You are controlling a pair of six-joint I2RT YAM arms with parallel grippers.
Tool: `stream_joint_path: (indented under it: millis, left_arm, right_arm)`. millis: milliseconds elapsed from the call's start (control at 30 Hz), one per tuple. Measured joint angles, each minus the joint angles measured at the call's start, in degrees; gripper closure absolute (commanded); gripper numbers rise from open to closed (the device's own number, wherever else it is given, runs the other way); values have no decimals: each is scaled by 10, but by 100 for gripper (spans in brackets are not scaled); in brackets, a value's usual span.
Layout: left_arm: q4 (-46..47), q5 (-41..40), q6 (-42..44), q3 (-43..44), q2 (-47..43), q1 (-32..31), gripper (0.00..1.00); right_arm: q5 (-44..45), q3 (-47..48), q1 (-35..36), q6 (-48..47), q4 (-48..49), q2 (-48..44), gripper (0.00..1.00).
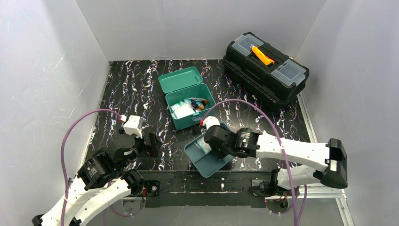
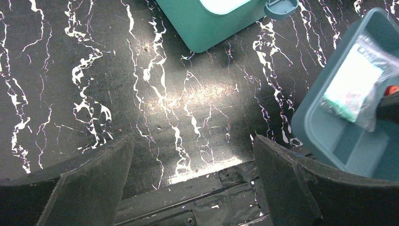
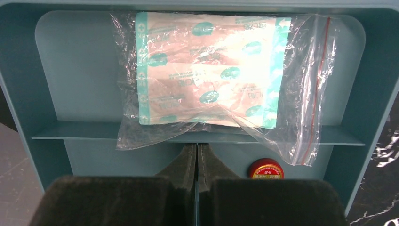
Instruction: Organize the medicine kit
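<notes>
Shut tight, my right gripper (image 3: 197, 149) is holding up the dark teal plastic tray by its divider, with a clear plastic zip bag (image 3: 207, 70) lying in it beside a small round red tin (image 3: 266, 168). My left gripper (image 2: 192, 141) is hanging wide open. The teal-green plastic box (image 1: 188, 123) is sitting open just beyond the tray.

The table (image 2: 179, 94) under me is black veined with white, smooth and glossy enough to throw back a bright patch of light. My left fingers (image 2: 84, 188) and right fingers (image 3: 181, 165) are black, matt and faintly grainy, like foam rubber. The tray (image 3: 80, 70) is dark teal plastic with a soft satin sheen and the box (image 2: 207, 23) a lighter, equally smooth plastic, while the bag (image 3: 306, 84) is thin clear film, crinkled and shiny, over printed packets (image 3: 207, 70) that look like paper, beside a glossy red cap (image 3: 266, 168).
</notes>
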Motion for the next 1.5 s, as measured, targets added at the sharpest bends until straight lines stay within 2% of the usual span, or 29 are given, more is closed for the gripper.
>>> stream_joint_path:
  millis: [233, 433, 933, 1233, 1500]
  left_arm:
    - [0, 0, -1, 0, -1, 0, 2]
    - [0, 0, -2, 0, -5, 0, 2]
    - [0, 0, -2, 0, -9, 0, 2]
    - [0, 0, -2, 0, -18, 0, 2]
    - [0, -6, -2, 0, -39, 0, 2]
  right_arm:
    - [48, 80, -7, 0, -56, -18, 99]
    - [60, 148, -50, -10, -80, 11, 99]
    - [23, 325, -177, -64, -72, 165, 99]
    - [7, 479, -209, -89, -70, 294, 99]
    - [-4, 553, -218, -88, -62, 379, 99]
